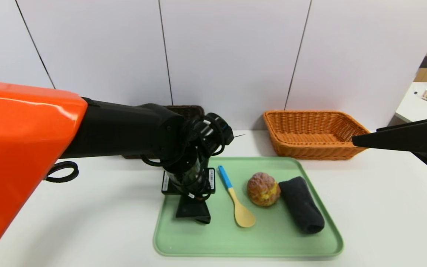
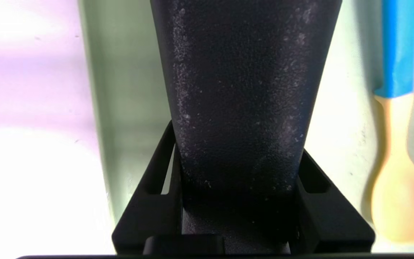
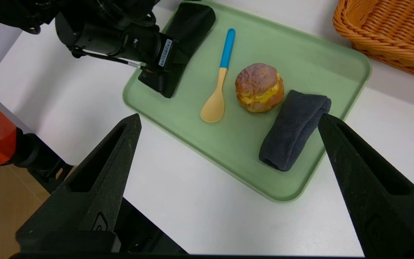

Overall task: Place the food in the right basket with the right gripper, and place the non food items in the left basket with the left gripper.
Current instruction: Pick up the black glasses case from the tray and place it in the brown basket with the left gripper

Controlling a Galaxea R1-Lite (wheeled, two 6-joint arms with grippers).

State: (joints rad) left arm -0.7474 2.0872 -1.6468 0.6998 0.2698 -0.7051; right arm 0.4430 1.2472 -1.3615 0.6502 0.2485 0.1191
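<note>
While gripped, black pouch (image 2: 243, 90), matte, speckled

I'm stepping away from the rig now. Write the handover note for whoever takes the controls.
Left gripper: down at the left end of the green tray, closed around a black case; case looks to be on the tray, not yet carried.
Right gripper: open, empty, parked above the table's right side.
On the tray: blue-handled spoon, cream puff, rolled dark towel.
Orange basket at right holds nothing visible; dark basket at left is mostly hidden behind the left arm.
Done: nothing seen sorted.
Left: case, spoon, towel to the dark basket by left gripper; puff to the orange basket by right gripper.
</note>
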